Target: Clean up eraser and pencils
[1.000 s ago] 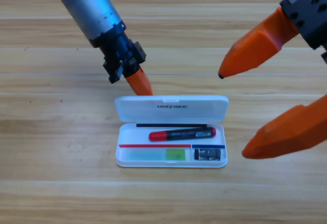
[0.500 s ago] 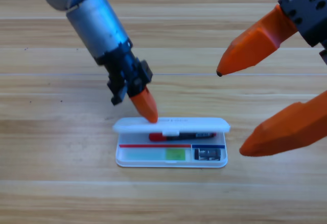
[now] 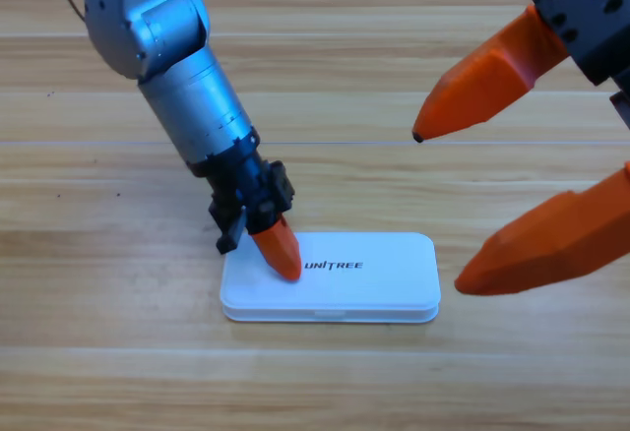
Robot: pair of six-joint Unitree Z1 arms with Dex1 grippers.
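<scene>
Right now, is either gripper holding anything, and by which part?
Nothing is held. The left gripper only presses its tip on the closed white case lid near its left end. The right gripper waits open at the right edge, empty.

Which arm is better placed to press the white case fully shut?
The left. The left gripper already rests on the lid of the white case, near its left end. The right gripper waits open at the picture's right edge, off the case.
</scene>
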